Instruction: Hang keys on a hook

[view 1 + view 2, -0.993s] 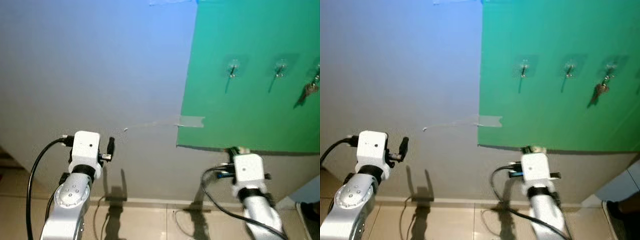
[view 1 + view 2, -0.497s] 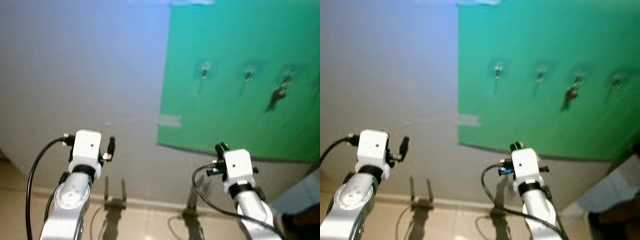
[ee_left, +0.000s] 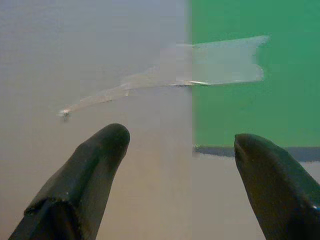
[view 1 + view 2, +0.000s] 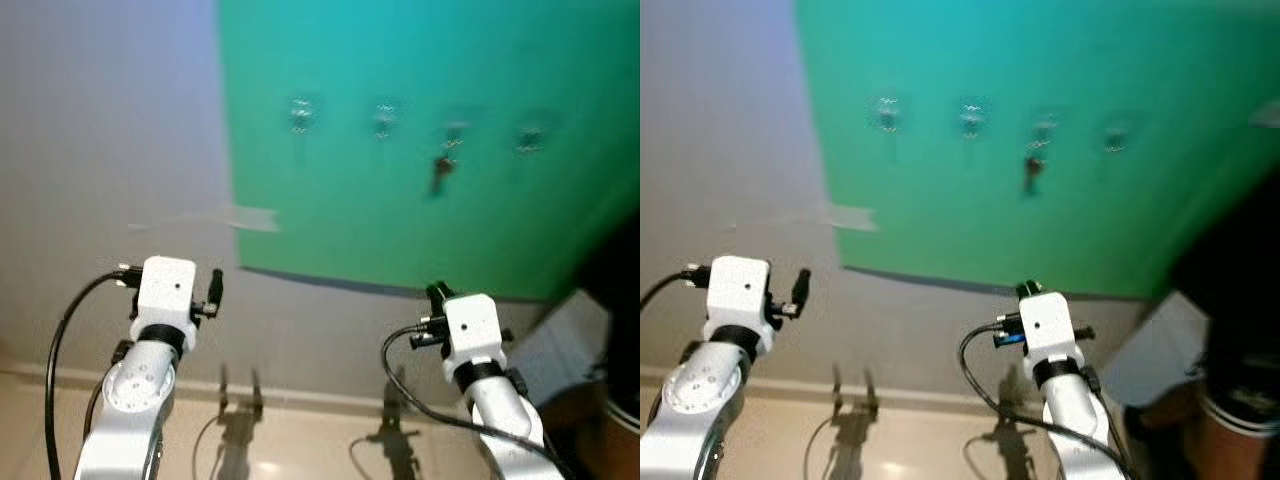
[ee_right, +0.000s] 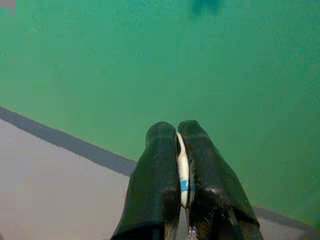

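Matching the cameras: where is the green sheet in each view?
Left eye: green sheet upper right.
Right eye: green sheet upper right too.
Left wrist: green sheet beyond open left gripper.
Right wrist: green sheet behind right gripper, shut on white tag.
Shared landmark: its dark lower edge.

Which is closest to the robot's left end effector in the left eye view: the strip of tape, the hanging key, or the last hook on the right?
From the left end effector:
1. Tape strip, just above it.
2. Hanging key, on the third hook.
3. Rightmost hook, farthest.
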Robot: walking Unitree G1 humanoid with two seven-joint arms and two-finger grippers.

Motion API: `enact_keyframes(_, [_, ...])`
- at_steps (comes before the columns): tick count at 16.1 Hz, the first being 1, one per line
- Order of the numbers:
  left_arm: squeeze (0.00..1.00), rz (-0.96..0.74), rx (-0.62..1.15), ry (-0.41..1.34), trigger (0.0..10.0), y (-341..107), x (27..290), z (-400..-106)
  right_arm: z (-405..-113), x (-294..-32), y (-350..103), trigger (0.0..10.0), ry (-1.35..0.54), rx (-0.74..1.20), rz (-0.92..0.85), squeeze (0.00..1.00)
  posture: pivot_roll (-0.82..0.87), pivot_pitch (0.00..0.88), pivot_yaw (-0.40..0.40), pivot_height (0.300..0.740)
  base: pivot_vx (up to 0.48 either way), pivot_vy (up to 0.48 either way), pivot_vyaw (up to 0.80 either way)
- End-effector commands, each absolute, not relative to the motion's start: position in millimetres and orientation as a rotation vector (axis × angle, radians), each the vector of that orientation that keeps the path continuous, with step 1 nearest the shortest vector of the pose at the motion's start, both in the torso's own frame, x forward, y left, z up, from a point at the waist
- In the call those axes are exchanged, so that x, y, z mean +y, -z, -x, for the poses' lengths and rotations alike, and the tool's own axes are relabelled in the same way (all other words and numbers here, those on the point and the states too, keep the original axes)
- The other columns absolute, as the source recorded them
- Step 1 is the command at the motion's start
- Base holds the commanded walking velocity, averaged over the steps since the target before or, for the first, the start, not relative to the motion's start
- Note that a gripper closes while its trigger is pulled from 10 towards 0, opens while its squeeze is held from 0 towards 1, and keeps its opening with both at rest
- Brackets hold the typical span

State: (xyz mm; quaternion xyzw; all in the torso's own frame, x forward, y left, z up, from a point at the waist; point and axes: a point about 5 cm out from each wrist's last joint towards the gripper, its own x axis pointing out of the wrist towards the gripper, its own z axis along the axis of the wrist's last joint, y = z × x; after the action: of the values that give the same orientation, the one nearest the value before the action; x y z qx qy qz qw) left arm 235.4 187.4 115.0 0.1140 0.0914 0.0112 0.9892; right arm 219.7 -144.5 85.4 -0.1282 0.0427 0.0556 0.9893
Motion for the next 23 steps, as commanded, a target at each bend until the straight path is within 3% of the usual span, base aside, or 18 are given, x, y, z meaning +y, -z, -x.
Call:
enact_keyframes(1, [0.0,-0.215,0.168,-0.004,10.0,-118,180,-237,-221,-153,-87,10.0,-0.09,0.099,0.29,0.0,0.05,0.0,-0.029,0.74,0.0,0.0,0.0])
enact_keyframes(6, [0.0,-0.216,0.146,-0.004,10.0,-122,176,-244,-258,-154,-140,10.0,-0.167,-0.034,0.344,0.0,0.04,0.0,-0.044,0.74,0.0,0.0,0.0])
enact_keyframes(10, [0.0,-0.204,0.148,-0.027,10.0,-121,176,-241,-261,-144,-140,10.0,-0.231,-0.038,0.336,0.0,0.06,0.0,-0.063,0.74,0.0,0.0,0.14])
enact_keyframes(16, [0.0,-0.207,0.159,-0.035,10.0,-119,176,-238,-262,-136,-137,10.0,-0.248,-0.004,0.31,0.0,0.08,0.0,-0.071,0.74,0.0,-0.463,0.8])
enact_keyframes(23, [0.0,-0.184,0.15,-0.054,10.0,-120,177,-238,-267,-136,-141,10.0,-0.266,-0.014,0.318,0.0,0.08,0.0,-0.077,0.74,0.0,0.0,0.3])
